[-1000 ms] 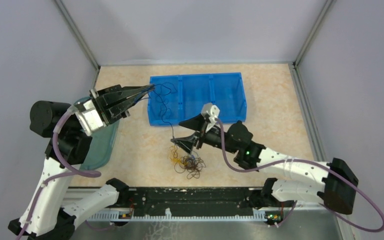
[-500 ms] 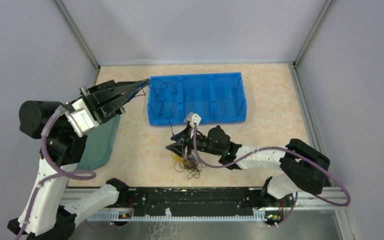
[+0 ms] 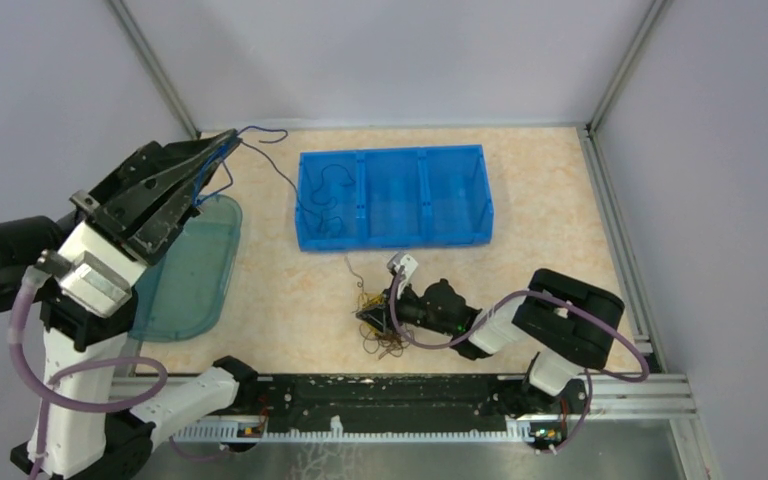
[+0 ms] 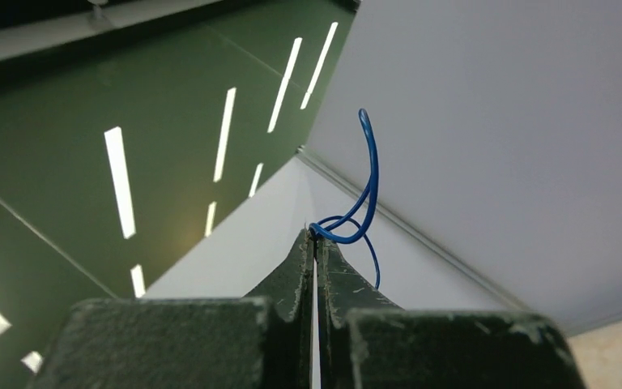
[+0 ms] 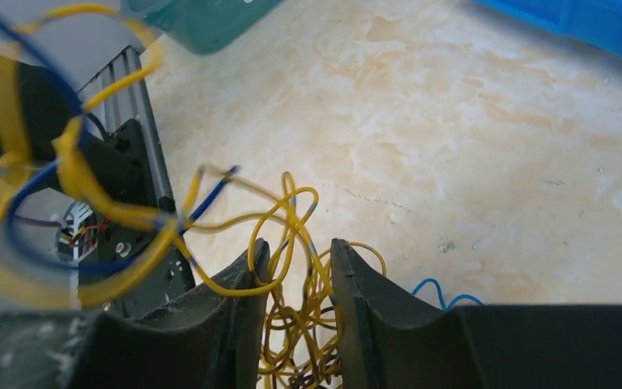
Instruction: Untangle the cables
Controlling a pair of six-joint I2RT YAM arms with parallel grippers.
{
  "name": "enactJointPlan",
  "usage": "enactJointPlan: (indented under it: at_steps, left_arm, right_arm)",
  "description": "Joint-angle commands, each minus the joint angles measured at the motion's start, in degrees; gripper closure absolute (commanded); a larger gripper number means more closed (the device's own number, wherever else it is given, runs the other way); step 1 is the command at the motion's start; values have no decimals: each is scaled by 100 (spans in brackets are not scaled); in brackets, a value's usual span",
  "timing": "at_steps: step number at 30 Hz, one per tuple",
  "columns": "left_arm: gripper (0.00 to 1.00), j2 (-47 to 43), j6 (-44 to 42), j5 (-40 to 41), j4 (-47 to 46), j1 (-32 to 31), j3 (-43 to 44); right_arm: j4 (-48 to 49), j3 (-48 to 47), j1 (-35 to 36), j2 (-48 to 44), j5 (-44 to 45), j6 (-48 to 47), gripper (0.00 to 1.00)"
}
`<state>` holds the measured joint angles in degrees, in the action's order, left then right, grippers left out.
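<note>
A pale stone-patterned table [image 3: 560, 250] lies between grey walls, your two arms bolted at its near edge. At the back sits a blue bin [image 3: 390, 153] with three compartments; on the left lies a teal tray [image 3: 195, 270]. Your left gripper [image 3: 228, 138] [image 4: 314, 235] is raised high over the far left corner with its jaws pressed together on a blue wire [image 3: 290, 180] [image 4: 370, 178], likely drawing it up and away so it slides free. That wire trails across the bin's left compartment and over its front wall, apparently on towards the tangle, so the wall could snag it. Your right gripper [image 3: 378, 318] [image 5: 300, 251] is low on the table at the tangle of cables [image 3: 385, 335] [image 5: 296, 324], just in front of the bin, probably to hold it down. Its jaws stand narrowly apart, with yellow loops in the gap but not pinched. More yellow and blue loops hang close across that wrist camera, blurred.
</note>
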<state>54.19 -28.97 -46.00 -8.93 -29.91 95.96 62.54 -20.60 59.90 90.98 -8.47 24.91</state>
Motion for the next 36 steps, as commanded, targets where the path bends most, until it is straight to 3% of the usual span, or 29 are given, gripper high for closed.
enactJointPlan:
  at_steps: [1, 4, 12, 16, 22, 36]
  left_arm:
    - [100, 29, -976, 177, -536, -41, 206]
    - [100, 96, -1530, 348, -840, -33, 286]
    - [100, 350, -2812, 1102, -2813, -29, 111]
    - [100, 380, -2499, 1244, -1908, -29, 413]
    - [100, 15, -2283, 1134, -1216, -34, -607]
    - [100, 331, -2671, 2126, -1495, -23, -2672]
  right_arm:
    - [916, 256, 40, 171, 273, 260, 66]
    - [1083, 422, 39, 237, 345, 340, 66]
    - [1249, 629, 40, 323, 438, 432, 67]
    - [1251, 680, 39, 291, 435, 484, 67]
    - [1061, 641, 39, -191, 434, 467, 66]
    - [-269, 750, 40, -2192, 680, 307, 66]
